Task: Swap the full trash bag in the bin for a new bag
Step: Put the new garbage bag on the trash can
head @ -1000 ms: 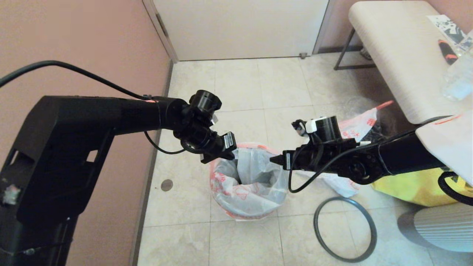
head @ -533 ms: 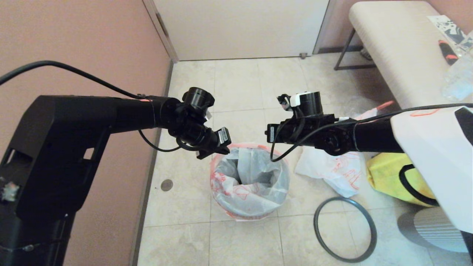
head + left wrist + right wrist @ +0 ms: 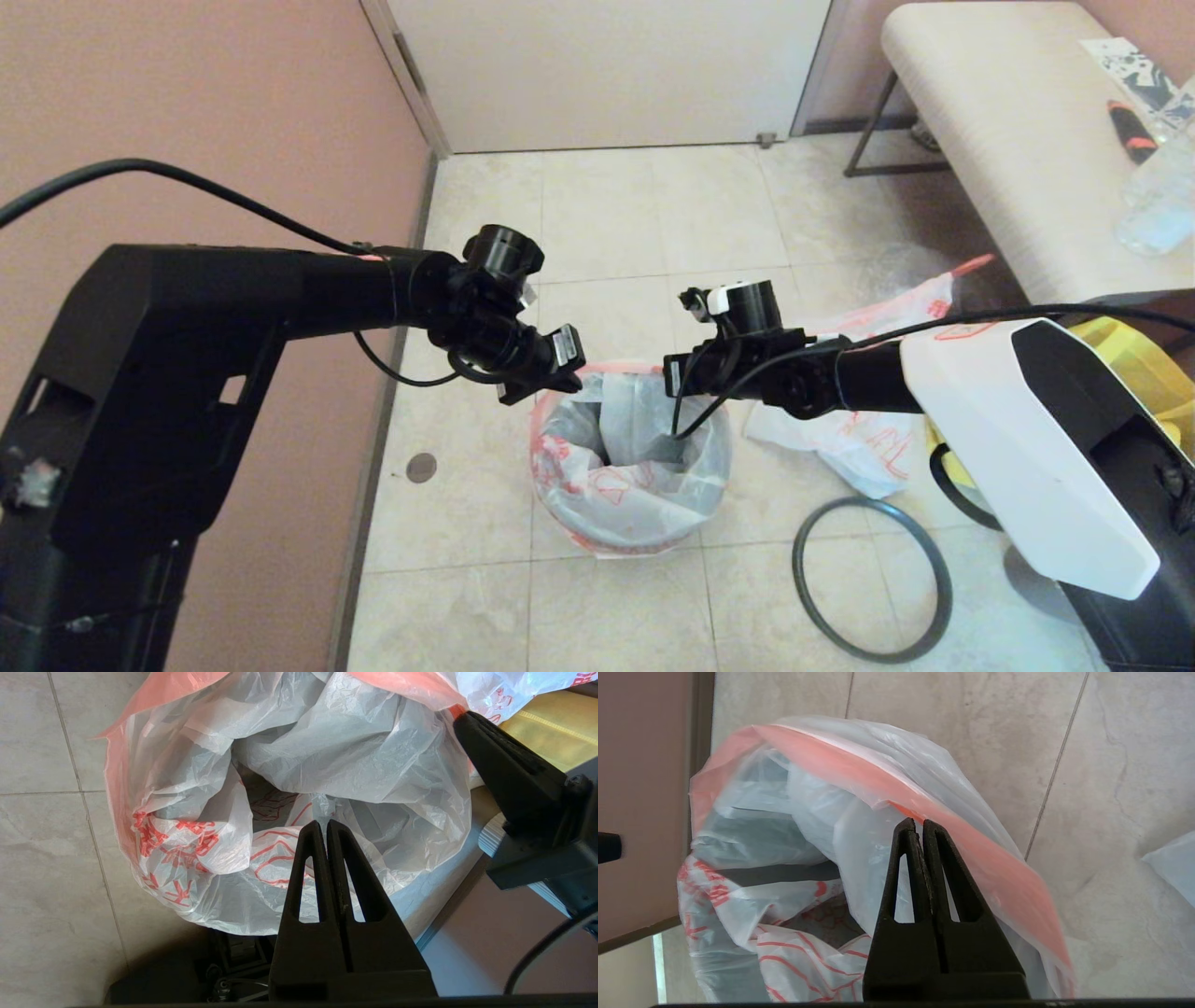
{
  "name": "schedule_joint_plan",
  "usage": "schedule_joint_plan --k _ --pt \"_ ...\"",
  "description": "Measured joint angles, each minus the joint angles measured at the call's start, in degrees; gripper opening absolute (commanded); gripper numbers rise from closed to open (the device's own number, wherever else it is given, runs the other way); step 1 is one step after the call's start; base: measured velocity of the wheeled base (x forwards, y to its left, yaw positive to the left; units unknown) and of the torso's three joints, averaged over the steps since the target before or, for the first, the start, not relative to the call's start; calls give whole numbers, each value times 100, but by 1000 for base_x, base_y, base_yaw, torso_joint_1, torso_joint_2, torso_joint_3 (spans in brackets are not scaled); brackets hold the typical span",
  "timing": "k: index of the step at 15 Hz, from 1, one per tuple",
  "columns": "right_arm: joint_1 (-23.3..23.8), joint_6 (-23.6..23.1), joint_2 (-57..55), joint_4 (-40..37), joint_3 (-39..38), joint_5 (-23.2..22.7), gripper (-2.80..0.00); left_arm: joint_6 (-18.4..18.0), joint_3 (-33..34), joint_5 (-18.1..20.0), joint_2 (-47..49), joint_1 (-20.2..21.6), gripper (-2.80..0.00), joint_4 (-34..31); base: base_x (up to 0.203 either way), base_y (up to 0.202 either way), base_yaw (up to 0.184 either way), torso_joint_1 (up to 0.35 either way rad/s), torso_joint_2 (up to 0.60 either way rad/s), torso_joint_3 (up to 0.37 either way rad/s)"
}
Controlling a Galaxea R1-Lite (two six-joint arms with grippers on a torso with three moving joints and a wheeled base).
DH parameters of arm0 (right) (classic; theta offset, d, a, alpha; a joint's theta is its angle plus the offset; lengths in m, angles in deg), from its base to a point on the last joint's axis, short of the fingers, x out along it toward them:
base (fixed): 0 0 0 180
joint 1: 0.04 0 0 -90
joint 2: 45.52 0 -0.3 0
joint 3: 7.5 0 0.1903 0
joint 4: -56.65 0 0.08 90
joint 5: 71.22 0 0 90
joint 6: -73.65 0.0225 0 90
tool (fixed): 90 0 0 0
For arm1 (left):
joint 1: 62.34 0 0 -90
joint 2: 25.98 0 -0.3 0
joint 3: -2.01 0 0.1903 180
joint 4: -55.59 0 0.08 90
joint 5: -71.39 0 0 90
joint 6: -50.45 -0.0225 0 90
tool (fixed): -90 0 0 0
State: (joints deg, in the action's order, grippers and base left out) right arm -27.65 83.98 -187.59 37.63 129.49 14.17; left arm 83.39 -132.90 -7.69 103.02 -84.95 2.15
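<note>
White new bag [image 3: 627,457] with orange-red print lining bin on tiled floor [image 3: 616,215], mouth open, pink-orange band at rim. Left gripper [image 3: 560,371] above bag's left rim, fingers [image 3: 312,858] pressed together, empty. Right gripper [image 3: 668,376] above right rim, fingers [image 3: 907,858] closed on the bag's pink-orange band. Full bag [image 3: 864,446] lying on floor right of bin; dark grey hoop [image 3: 872,579] flat on tiles nearer the robot; yellow tote [image 3: 1134,350] far right.

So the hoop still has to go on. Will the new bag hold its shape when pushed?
Probably not. The new bag is thin, crinkled film, so it likely folds. Its top already slumps inward over the bin. It looks light and may shift easily.
</note>
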Motion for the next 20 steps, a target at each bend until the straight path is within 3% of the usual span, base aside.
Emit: schedule_joint_plan --k 10,20 --pt "-77 43 63 -66 -155 -8 -280 1 0 1 44 4 -280 20 0 0 0 0 0 0" --pt "311 23 -94 490 -85 -3 -280 86 0 9 123 -2 -280 105 0 0 0 0 0 0"
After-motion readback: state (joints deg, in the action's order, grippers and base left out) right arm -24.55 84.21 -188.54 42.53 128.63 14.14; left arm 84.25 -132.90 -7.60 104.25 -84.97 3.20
